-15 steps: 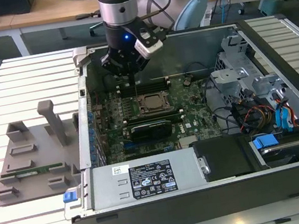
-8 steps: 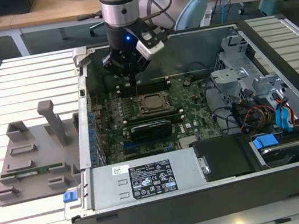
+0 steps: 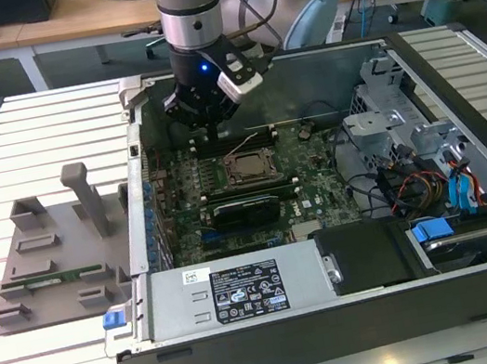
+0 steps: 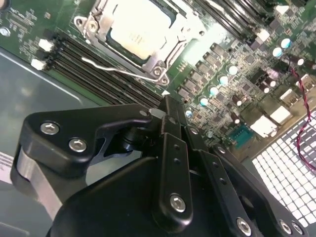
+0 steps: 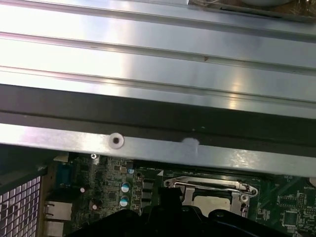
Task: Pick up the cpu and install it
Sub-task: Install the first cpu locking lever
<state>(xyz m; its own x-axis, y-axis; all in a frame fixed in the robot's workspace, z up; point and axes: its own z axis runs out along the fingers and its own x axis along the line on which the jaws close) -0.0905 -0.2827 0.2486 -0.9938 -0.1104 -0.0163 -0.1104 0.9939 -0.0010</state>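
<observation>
The cpu point(image 3: 248, 167) point(image 4: 137, 27) point(image 5: 213, 202) is a pale silvery square lying flat inside the metal socket frame point(image 4: 159, 61) on the green motherboard point(image 3: 306, 190) of the open computer case. A thin wire lever point(image 4: 118, 70) lies loose beside the frame. My gripper point(image 3: 214, 133) point(image 4: 167, 101) hangs just above the board, behind the socket and towards the case's back wall. It is apart from the cpu. Its black fingers point(image 4: 173, 143) stand together, shut, with nothing seen between them.
Dark memory slots point(image 4: 74, 57) flank the socket. A power supply point(image 3: 244, 290) fills the case's near side; drive cages and coloured cables point(image 3: 431, 177) sit at the exterior view's right. A grey fixture point(image 3: 47, 245) holding a green memory stick point(image 3: 53, 277) lies on the slatted table at its left.
</observation>
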